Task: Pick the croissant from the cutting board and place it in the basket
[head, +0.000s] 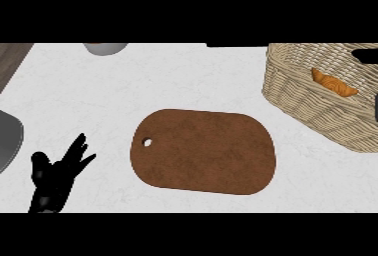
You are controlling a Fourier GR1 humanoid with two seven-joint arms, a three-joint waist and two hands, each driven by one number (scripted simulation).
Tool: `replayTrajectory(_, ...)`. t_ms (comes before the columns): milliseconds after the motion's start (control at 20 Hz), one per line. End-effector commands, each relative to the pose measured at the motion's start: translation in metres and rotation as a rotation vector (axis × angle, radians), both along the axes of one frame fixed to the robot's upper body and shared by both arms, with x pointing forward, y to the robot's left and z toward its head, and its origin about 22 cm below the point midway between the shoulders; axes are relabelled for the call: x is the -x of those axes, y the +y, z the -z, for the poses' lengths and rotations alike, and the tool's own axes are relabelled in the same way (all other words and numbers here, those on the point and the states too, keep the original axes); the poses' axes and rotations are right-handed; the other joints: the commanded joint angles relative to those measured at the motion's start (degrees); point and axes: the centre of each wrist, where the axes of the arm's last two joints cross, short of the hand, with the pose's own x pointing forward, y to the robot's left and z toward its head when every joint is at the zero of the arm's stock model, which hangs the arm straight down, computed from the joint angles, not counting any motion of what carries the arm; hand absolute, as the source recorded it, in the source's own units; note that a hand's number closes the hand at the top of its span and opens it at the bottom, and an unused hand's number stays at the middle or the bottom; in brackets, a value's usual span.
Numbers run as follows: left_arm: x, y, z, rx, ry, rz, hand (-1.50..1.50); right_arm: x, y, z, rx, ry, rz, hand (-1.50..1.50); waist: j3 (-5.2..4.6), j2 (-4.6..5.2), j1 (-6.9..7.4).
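The orange-brown croissant lies inside the wicker basket at the upper right, against its inner wall. The brown cutting board with a small hole near its left edge lies bare in the middle of the counter. My left hand rests at the lower left, fingers straight and pointing up, holding nothing. A dark shape shows at the right edge beside the basket; I cannot tell whether it is my right hand.
A grey round object sits at the top edge, left of centre. A grey curved item shows at the left edge, and a dark wooden strip runs along the upper left corner.
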Motion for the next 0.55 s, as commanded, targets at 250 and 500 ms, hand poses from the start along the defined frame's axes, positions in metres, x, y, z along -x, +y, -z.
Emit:
replayTrajectory(250,0.013,0.012,0.027,0.022,0.125,-0.026,0.0,0.053,-0.033,-0.034,-0.058,-0.165,0.125,-1.5,-0.84,0.53,-0.83)
replayTrajectory(500,0.02,0.013,0.027,0.032,0.14,-0.027,0.0,0.105,-0.042,-0.03,-0.068,-0.194,0.183,-1.5,-0.84,0.36,-1.5)
